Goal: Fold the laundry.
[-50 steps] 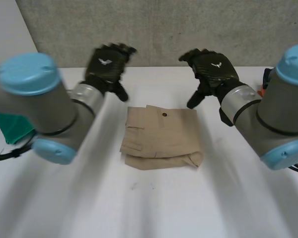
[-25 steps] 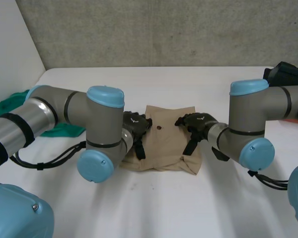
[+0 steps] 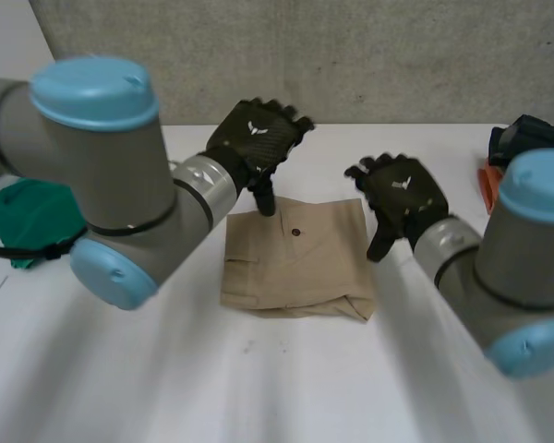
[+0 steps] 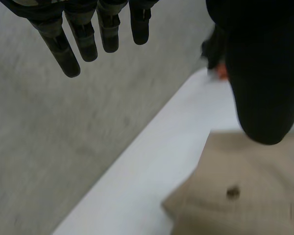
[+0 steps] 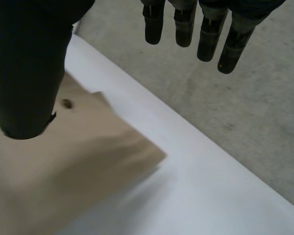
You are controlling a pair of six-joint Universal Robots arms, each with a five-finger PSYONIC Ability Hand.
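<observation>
A folded tan garment (image 3: 295,263) lay at the centre of the head view on the white table (image 3: 286,388), its dark button (image 3: 296,233) near the upper edge of the fold. The left hand (image 3: 256,138) was at the garment's upper left corner, its thumb pointing down toward the edge there; whether the thumb tip touched the cloth could not be told. In the left wrist view its fingers (image 4: 83,41) were straight and slightly spread, with the thumb (image 4: 264,73) well apart from them over the tan cloth, and the hand held nothing. The right hand (image 3: 402,194) sat just beside the garment's upper right corner. In the right wrist view its fingers (image 5: 208,36) were likewise straight and apart from the thumb (image 5: 29,73), grasping nothing. A green cloth (image 3: 28,217) lay at the left edge of the head view. A black object (image 3: 535,138) and an orange item (image 3: 487,185) sat at the right edge, below the grey wall (image 3: 351,55).
</observation>
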